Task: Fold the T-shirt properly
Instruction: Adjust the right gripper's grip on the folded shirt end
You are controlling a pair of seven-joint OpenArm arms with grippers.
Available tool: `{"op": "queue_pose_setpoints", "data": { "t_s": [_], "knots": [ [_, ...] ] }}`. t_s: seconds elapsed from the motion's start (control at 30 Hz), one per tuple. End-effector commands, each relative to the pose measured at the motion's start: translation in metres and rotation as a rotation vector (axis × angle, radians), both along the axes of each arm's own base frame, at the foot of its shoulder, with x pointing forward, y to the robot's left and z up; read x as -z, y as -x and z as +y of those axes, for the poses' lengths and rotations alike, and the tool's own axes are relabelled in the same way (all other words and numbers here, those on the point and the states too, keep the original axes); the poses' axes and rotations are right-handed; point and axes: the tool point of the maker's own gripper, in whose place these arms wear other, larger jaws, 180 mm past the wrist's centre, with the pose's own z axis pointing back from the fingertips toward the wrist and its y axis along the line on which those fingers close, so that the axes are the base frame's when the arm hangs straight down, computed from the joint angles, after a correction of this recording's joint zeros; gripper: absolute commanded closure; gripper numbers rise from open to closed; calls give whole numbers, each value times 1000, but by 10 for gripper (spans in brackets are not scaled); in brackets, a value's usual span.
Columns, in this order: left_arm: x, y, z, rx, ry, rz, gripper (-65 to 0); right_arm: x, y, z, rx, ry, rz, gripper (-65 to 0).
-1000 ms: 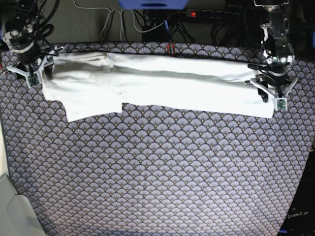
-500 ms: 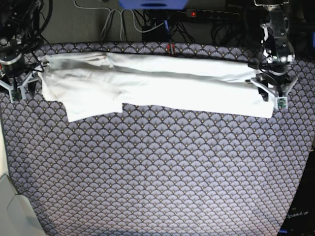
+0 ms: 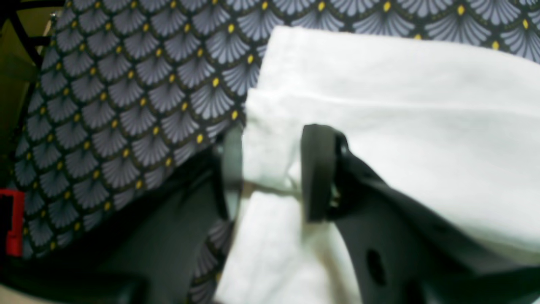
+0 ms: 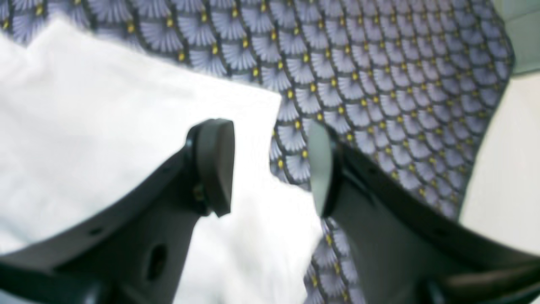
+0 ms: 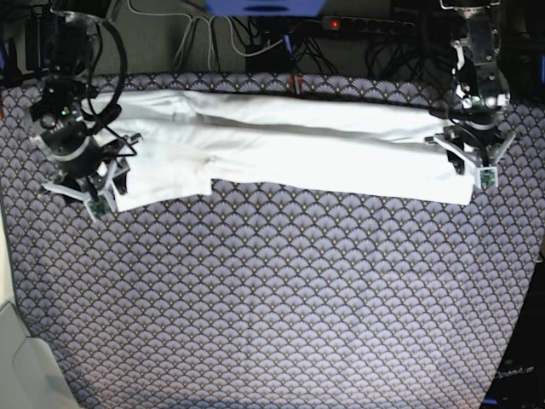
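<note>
The T-shirt [image 5: 281, 145] lies plain white side up, folded into a long strip across the far part of the table, with a sleeve flap [image 5: 166, 183] hanging toward the near side at its left end. My left gripper [image 5: 471, 155] is at the strip's right end. In the left wrist view that gripper [image 3: 274, 173] is open, its fingers [image 3: 318, 173] straddling a bunched edge of the T-shirt [image 3: 400, 126]. My right gripper [image 5: 89, 179] hovers over the sleeve's left edge. Seen from the right wrist, it [image 4: 270, 169] is open, one pad over the T-shirt [image 4: 105, 126] and the other over the cloth beside it.
A dark tablecloth [image 5: 281, 298] with a fan pattern covers the table. Cables and a power strip [image 5: 366, 24] lie behind the far edge. A pale surface [image 5: 17, 358] borders the table's near left corner.
The right arm has swung from the table's far left corner toward the near side, down to the sleeve flap. The left arm and the T-shirt have stayed put.
</note>
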Motion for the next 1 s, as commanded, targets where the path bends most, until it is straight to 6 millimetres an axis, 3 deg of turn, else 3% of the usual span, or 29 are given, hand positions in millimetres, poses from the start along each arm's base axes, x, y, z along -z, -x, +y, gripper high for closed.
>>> {"op": "queue_pose_setpoints", "data": {
  "t_s": [0.0,0.37,0.6,0.97],
  "knots": [
    [-13,-7,3,12,-25,-43,-233,-6,-11,-4,8,-6,-29,-294],
    [-13,-8,5,6,-28,-40,-234,26,-53,-25,53,-65,54,-295],
    [-13,-9,4,9,-29,-40,-234,40,-60,-29,67,-91,96,-295],
    [-13,-8,5,6,-29,-41,-234,45,-55,-24,62,-100,110,-294]
  ]
}}
